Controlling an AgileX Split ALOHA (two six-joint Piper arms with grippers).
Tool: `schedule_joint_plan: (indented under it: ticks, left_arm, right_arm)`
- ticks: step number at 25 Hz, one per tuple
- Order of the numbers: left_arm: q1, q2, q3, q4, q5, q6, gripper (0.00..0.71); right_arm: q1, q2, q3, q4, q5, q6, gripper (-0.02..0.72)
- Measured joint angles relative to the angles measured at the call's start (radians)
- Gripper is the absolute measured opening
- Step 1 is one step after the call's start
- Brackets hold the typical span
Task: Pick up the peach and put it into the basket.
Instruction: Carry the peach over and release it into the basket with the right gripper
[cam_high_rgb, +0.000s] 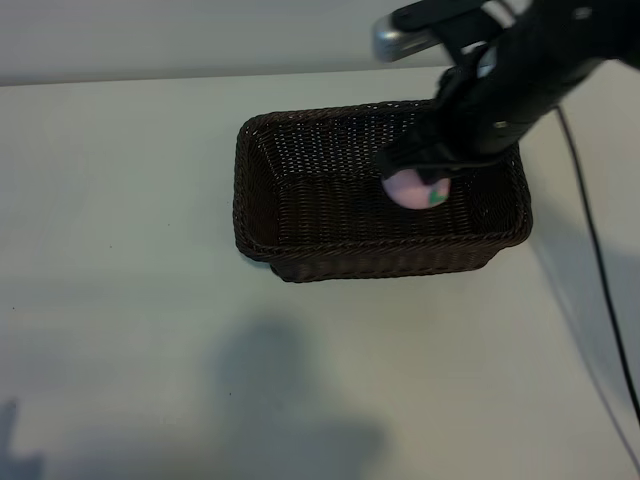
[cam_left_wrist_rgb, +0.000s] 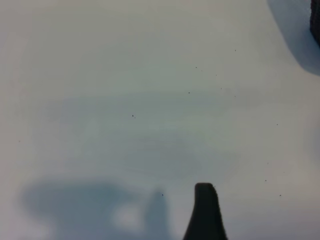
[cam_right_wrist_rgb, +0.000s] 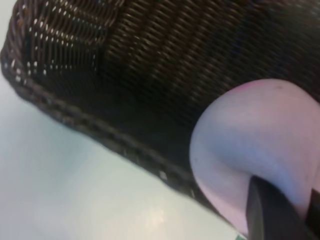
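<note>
Peach (cam_right_wrist_rgb: 255, 150) at lower right of right wrist view, pinched by right tool (cam_high_rgb: 425, 180) over basket (cam_high_rgb: 300, 215).

We are seeing soft, even light falling on the pale white table (cam_high_rgb: 120, 200). Grey blurry shadows are lying across its near part. The black right arm (cam_high_rgb: 520, 80) is looking smeared. In the right wrist view, the small pale-pink peach (cam_right_wrist_rgb: 250, 150) is appearing unfocused.
</note>
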Motion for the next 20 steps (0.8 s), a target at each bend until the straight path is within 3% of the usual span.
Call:
schedule_joint_plan:
  ticks: [13, 16, 20]
  left_arm:
    - [0.000, 0.000, 0.000, 0.000, 0.000, 0.001, 0.552]
    - [0.000, 0.000, 0.000, 0.000, 0.000, 0.001, 0.552]
    - [0.000, 0.000, 0.000, 0.000, 0.000, 0.001, 0.552]
  right_arm:
    - [0.011, 0.259, -0.128, -0.007, -0.020, 0.002, 0.069]
    - [0.012, 0.264, -0.135, -0.007, -0.019, 0.002, 0.149]
    - [0.012, 0.264, -0.135, -0.006, -0.019, -0.004, 0.356]
